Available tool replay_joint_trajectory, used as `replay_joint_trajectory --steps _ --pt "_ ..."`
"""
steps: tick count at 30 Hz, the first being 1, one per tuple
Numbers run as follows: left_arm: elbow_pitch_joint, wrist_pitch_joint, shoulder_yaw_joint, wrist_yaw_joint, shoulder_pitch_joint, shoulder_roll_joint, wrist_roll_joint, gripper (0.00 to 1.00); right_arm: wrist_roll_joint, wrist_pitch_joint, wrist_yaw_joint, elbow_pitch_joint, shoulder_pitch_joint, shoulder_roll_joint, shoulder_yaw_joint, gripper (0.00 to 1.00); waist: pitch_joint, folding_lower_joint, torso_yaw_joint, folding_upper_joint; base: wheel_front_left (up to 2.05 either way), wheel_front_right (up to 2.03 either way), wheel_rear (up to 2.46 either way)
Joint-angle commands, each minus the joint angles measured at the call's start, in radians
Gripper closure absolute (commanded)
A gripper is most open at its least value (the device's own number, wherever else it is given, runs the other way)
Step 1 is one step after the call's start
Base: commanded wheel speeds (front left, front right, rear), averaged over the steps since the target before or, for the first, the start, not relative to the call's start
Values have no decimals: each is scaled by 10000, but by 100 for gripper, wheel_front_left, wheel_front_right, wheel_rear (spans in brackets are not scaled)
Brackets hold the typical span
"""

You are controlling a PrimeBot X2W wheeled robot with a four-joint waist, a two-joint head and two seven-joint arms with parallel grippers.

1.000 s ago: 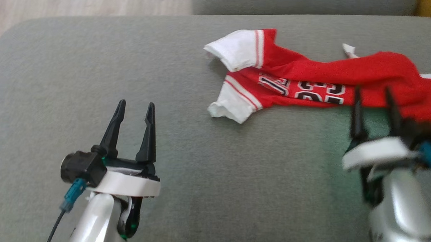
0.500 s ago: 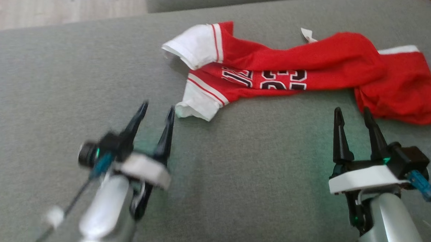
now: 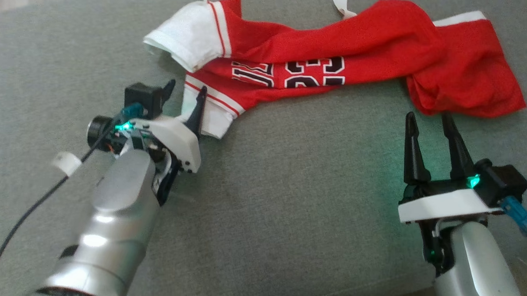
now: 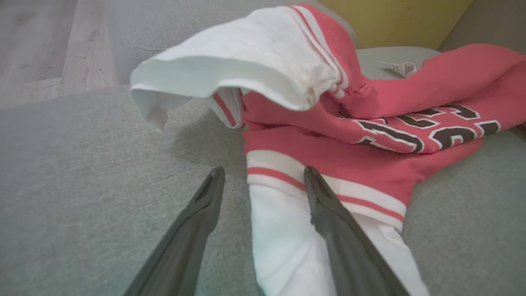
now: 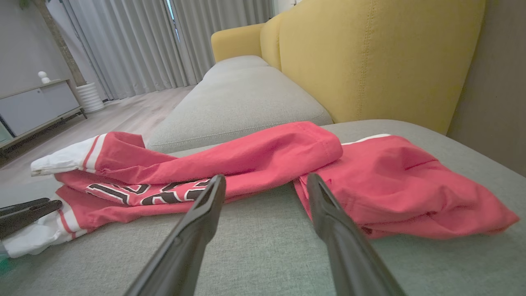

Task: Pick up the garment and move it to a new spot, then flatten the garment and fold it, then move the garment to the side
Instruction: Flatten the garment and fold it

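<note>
The garment (image 3: 337,50) is a red jersey with white sleeves and black numbers, lying crumpled across the far side of a grey cushion (image 3: 288,201). My left gripper (image 3: 185,92) is open at its near white sleeve (image 3: 210,113). In the left wrist view the right finger (image 4: 328,205) lies over that sleeve (image 4: 283,230) while the left finger rests on bare cushion. My right gripper (image 3: 425,121) is open just short of the garment's red right end (image 3: 467,85). The right wrist view has that gripper (image 5: 266,181) pointing at the red fabric (image 5: 370,181), apart from it.
A yellow sofa back (image 5: 370,53) rises behind the cushion, and another grey seat cushion (image 5: 234,94) lies beyond the garment. Wooden floor (image 4: 49,45) shows past the cushion's far left edge. A cabinet (image 5: 37,102) and curtains stand across the room.
The camera has shifted, bringing the garment nearer and leftward. My left gripper has moved forward to the near white sleeve. My right gripper stays open just before the red end.
</note>
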Motion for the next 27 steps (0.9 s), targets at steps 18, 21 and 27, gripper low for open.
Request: replay_joint_trajectory --steps 18,21,27 --pt "1261 -2040 808 271 -1007 365 -889 100 -111 -108 65 -430 -332 -20 -46 0 -120 -2 262 0 0 0 0" --pt "998 -2220 1010 383 -725 512 -965 100 -242 -108 65 -374 -220 -20 -101 0 -397 -2 622 0 0 0 0" --pt "-122 -2279 1490 730 369 923 -969 100 -390 -108 65 -217 20 -20 -141 0 -913 -2 1348 0 0 0 0"
